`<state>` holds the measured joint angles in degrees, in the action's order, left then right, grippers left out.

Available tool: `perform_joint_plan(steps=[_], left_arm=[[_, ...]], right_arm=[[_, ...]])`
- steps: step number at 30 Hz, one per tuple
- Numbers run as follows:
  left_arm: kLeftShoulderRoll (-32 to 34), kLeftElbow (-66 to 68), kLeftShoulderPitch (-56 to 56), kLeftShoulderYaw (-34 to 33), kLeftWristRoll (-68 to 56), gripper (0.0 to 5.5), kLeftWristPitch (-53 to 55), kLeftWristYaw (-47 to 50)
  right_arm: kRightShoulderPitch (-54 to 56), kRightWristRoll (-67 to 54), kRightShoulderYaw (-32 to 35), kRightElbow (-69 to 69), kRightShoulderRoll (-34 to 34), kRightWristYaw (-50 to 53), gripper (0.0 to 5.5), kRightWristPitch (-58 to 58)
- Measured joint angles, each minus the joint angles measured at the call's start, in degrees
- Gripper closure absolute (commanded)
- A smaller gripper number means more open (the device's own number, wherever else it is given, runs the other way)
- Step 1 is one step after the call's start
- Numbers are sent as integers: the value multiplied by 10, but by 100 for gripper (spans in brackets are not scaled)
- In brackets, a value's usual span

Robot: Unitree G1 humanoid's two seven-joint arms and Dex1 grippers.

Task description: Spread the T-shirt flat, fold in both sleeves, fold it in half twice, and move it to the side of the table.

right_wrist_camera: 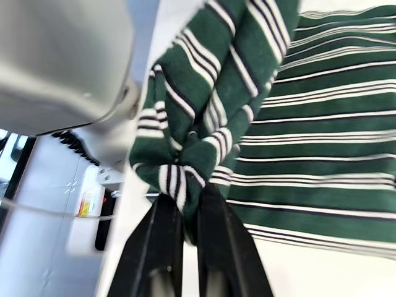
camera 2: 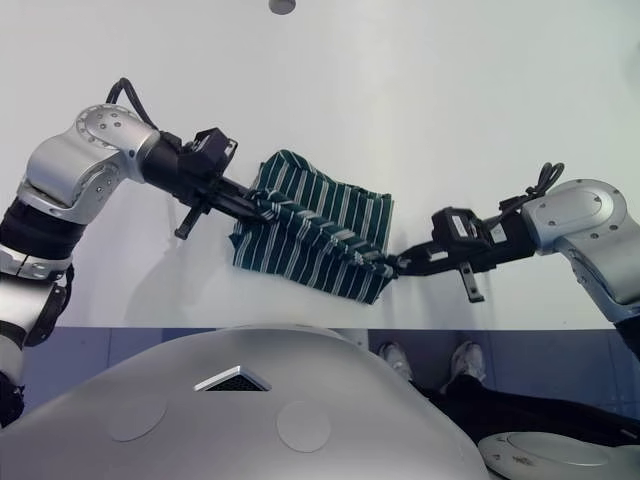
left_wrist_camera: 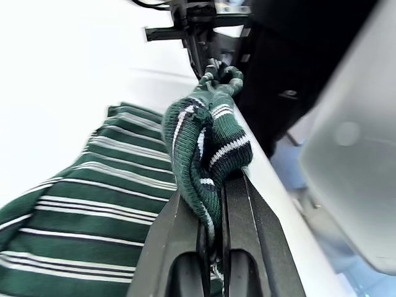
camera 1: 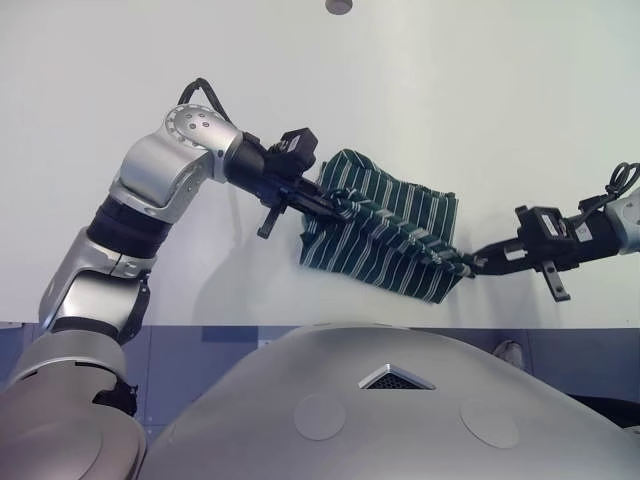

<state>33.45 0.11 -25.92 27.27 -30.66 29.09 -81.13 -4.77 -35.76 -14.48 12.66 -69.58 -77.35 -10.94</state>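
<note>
A green T-shirt (camera 1: 385, 235) with white stripes is partly lifted off the white table (camera 1: 450, 110), near its front edge. My left gripper (camera 1: 337, 207) is shut on the shirt's left edge, and the bunched fabric (left_wrist_camera: 207, 148) sits pinched between its black fingers (left_wrist_camera: 244, 229). My right gripper (camera 1: 472, 265) is shut on the near right corner, a wad of striped cloth (right_wrist_camera: 185, 167) clamped between its fingers (right_wrist_camera: 154, 247). Between the two grippers a raised ridge of fabric runs diagonally across the shirt (camera 2: 315, 232).
The white table stretches wide and bare behind and to both sides of the shirt. A small grey round fitting (camera 1: 339, 6) sits at the far edge. The table's front edge (camera 1: 200, 322) runs just below the shirt, with blue floor beyond it.
</note>
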Motion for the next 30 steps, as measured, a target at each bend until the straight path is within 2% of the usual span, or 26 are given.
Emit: perform_joint_plan(steps=[8,9,10,17,21,24,26,28,30], left_arm=[[-79,149,-12,4,135,549,-112,83],[-85,164,-14,5,149,512,-124,95],[-91,187,-16,6,170,494,-135,110],[-98,220,-13,-13,201,363,-145,137],[-98,182,-5,-62,214,292,-128,219],[-94,108,5,-117,212,230,-89,282],[-93,38,25,-155,197,194,-65,322],[-112,-27,43,-197,187,194,-63,376],[-143,-109,66,-204,154,194,-97,389]], right_arm=[[50,133,-14,-103,119,57,542,-2],[54,138,-15,-112,128,67,542,-13],[61,140,-16,-125,143,79,505,-30],[66,115,20,-119,192,130,375,-156],[61,82,68,-99,247,211,307,-249],[55,33,139,-93,302,295,262,-321],[44,-5,204,-80,338,344,262,-344],[44,-40,260,-57,374,394,262,-357],[46,-69,302,-49,419,455,262,-373]])
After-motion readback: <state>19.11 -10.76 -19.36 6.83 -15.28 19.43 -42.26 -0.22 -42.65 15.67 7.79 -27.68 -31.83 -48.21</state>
